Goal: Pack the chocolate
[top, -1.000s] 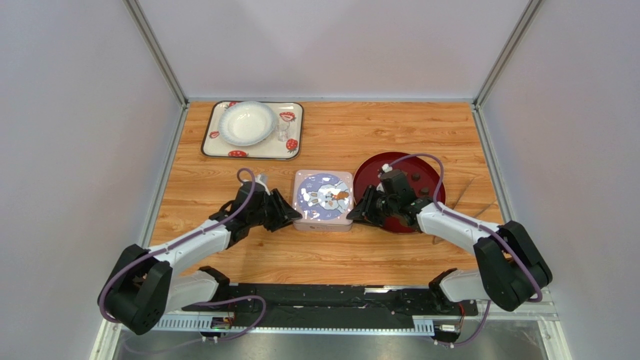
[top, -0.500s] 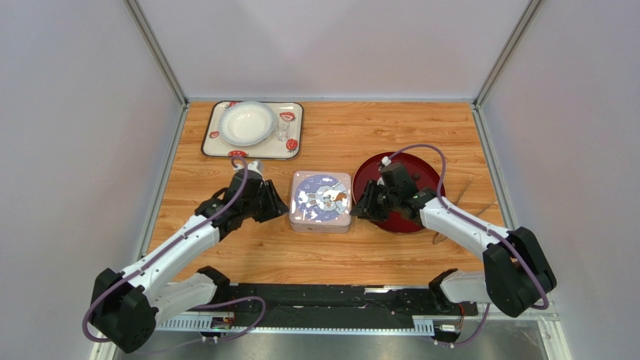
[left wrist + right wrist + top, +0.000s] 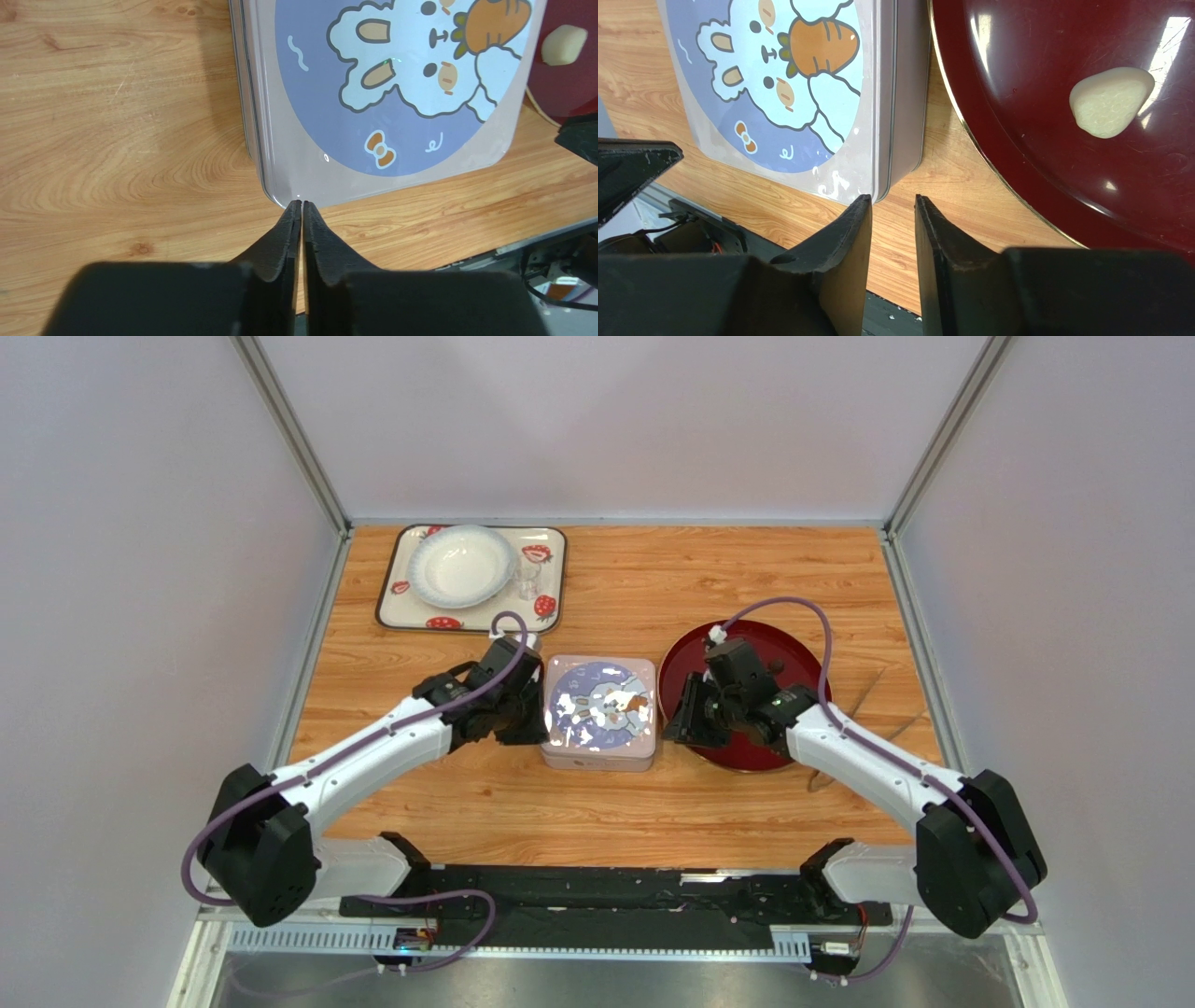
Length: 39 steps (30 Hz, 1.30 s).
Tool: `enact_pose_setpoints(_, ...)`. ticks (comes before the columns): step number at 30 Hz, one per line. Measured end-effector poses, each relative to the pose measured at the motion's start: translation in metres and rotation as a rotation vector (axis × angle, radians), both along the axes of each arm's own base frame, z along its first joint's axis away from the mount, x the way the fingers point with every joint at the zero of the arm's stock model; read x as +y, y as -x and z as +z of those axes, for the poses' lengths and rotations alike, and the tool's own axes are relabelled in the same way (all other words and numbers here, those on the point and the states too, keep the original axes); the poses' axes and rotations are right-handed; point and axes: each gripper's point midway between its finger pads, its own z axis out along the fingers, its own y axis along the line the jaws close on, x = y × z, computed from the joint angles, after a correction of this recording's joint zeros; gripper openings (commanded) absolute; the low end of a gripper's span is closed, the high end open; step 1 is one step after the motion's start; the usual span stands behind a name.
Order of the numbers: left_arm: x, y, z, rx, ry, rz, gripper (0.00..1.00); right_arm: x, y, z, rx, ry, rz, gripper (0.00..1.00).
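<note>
Chocolate lump on red plate, shut tin beside it, left pincer pressed together at tin corner, right pincer spread, empty

No legible text, brand name or number anywhere in view.
Tin lid: printed cartoon rabbit with orange carrot, small orange bow and pale squiggles on blue-violet disc. Picture only, no lettering.
Tray at far left of table: red strawberry prints along rim, no words.
Anything finer on arms or cables too small to read.
</note>
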Motion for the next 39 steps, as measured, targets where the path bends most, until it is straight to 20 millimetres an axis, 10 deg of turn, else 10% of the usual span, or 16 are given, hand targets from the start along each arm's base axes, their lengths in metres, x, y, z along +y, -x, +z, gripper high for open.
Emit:
enact_pose_setpoints(30, -0.001, -0.011, -0.029, 0.065, -0.218, -0.052, 0.00, -0.005, 0.003, -0.001, -0.018, 0.055, 0.010, 0.27)
enact_pose_setpoints(39, 0.004, -0.019, -0.011, 0.012, -0.228, -0.016, 0.00, 0.010, -0.037, 0.039, -0.142, 0.067, 0.025, 0.22)
